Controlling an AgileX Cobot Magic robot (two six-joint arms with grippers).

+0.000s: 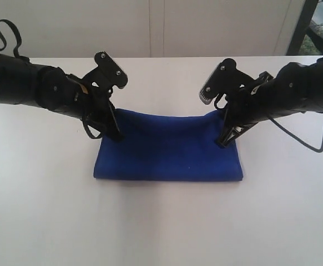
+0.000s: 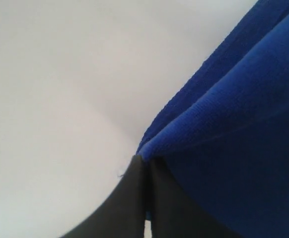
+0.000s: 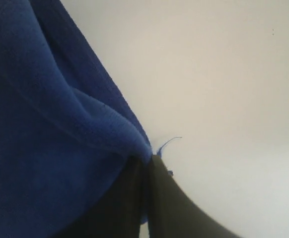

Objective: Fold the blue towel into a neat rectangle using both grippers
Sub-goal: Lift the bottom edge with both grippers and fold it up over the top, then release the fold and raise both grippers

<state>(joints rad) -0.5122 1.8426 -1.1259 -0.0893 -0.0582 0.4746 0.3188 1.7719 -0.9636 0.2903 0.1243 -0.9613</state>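
Observation:
The blue towel point(image 1: 170, 152) lies doubled over on the white table point(image 1: 161, 221), its near edge flat and its far edge lifted at both corners so that it sags between them. My left gripper point(image 1: 116, 133) is shut on the towel's far left corner; in the left wrist view the cloth point(image 2: 234, 139) bunches out from the pinched black fingers point(image 2: 129, 198). On the far right corner my right gripper point(image 1: 223, 139) is shut as well, and the right wrist view shows the towel point(image 3: 45, 124) folding away from the gripper point(image 3: 148, 161), with a loose blue thread point(image 3: 168, 144) beside the tips.
A pale wall point(image 1: 150, 27) runs behind the table's far edge. A dark frame point(image 1: 303, 25) stands at the back right. A black cable point(image 1: 300, 141) loops down from the right arm over the tabletop.

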